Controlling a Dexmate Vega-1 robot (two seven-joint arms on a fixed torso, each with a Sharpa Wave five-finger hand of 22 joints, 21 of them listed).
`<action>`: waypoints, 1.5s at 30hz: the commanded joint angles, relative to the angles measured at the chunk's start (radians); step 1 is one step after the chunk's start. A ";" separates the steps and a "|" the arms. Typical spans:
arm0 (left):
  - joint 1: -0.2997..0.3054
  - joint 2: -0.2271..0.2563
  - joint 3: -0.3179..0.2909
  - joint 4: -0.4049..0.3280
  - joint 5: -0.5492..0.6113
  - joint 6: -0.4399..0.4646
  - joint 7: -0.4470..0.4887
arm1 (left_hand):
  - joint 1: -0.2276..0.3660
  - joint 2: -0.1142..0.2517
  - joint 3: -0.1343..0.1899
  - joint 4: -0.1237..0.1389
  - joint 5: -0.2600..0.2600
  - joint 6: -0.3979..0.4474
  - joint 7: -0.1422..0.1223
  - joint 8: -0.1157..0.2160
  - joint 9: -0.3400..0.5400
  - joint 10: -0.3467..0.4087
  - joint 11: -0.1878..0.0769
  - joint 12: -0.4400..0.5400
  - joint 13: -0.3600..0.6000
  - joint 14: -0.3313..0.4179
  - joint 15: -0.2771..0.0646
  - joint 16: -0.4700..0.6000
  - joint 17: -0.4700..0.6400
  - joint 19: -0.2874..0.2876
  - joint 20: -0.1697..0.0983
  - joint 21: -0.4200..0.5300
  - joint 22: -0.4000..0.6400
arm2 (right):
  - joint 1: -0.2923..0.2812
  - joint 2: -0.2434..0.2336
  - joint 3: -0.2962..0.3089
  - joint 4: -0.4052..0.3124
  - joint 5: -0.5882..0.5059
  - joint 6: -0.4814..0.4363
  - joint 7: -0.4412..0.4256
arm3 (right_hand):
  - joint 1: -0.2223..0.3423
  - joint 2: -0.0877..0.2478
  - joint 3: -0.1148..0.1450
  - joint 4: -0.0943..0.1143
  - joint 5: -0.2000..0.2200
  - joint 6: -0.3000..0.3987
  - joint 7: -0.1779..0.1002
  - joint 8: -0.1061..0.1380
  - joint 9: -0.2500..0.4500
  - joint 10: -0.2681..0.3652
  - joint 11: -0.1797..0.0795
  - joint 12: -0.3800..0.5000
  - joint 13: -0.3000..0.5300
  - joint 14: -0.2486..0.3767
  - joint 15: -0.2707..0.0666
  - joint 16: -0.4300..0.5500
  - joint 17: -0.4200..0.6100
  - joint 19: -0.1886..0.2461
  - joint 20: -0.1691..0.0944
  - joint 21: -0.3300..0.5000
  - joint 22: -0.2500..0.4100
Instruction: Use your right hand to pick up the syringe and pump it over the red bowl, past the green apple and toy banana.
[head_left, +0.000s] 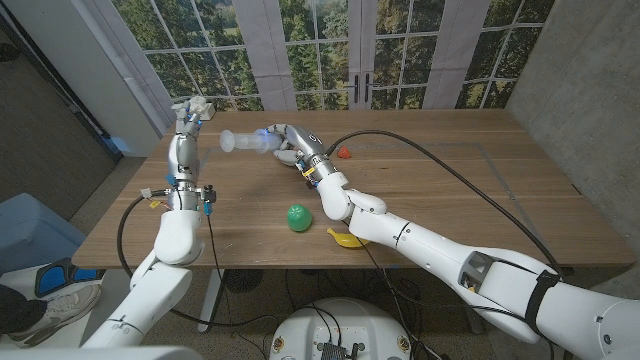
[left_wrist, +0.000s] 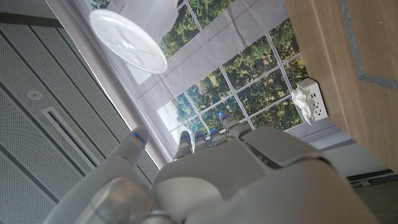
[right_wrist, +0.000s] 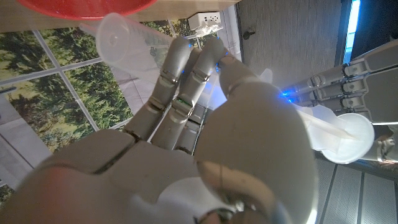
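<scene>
Head view: right hand (head_left: 287, 143) grips the translucent plastic syringe (head_left: 243, 141) aloft near the desk's far edge, red bowl (head_left: 343, 153) just beside. Left hand (head_left: 191, 114) raised, fingers apart, empty. Advice: carry the tip over the bowl, then pump.

The place looked like a lab or test room set up inside an office-like building. A plain wooden table (head_left: 450, 190) stood before a cloth backdrop printed with tall paned glass doors (head_left: 330, 50) and green trees. A bare concrete wall (head_left: 590, 90) rose on one side, grey panelling (left_wrist: 37, 112) ran along another, and a white power socket (left_wrist: 314, 102) sat by the backdrop.
</scene>
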 joint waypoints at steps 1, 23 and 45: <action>0.021 -0.037 -0.040 -0.037 0.125 0.006 0.073 | -0.012 0.020 0.002 -0.009 -0.004 0.011 -0.003 0.006 0.005 0.004 -0.003 0.007 0.002 0.004 -0.053 0.003 0.000 0.005 -0.076 0.005 0.003 | 0.041 0.040 -0.025 0.067 0.011 -0.009 0.010 | 0.060 0.051 0.000 0.005 0.006 0.328 0.101 0.000 0.003 0.352 0.065 0.000 0.087 0.012 -0.003 -0.002 0.002 -0.006 -0.097 0.009 -0.001; -0.009 -0.067 -0.065 -0.064 0.311 0.054 0.154 | -0.010 0.019 0.000 -0.022 -0.005 0.028 -0.010 0.006 0.005 0.016 -0.007 0.006 0.002 0.012 -0.055 0.001 -0.001 0.012 -0.076 0.004 0.002 | 0.095 0.087 -0.052 0.144 0.036 0.022 0.008 | 0.066 0.050 -0.003 0.004 0.005 0.330 0.105 -0.006 0.001 0.360 0.068 -0.011 0.091 0.020 -0.002 -0.005 -0.002 -0.006 -0.097 0.017 -0.002; -0.038 -0.041 0.008 -0.140 0.700 0.363 0.394 | -0.001 0.022 0.000 -0.043 -0.008 0.042 -0.017 0.005 0.005 0.030 -0.014 0.006 0.002 0.019 -0.062 0.000 -0.002 0.016 -0.076 0.003 0.002 | 0.136 0.116 -0.058 0.183 0.077 0.022 0.058 | 0.086 0.048 -0.003 -0.005 0.002 0.342 0.120 -0.010 0.000 0.377 0.081 -0.027 0.089 0.033 -0.006 -0.010 -0.013 0.004 -0.098 0.029 -0.003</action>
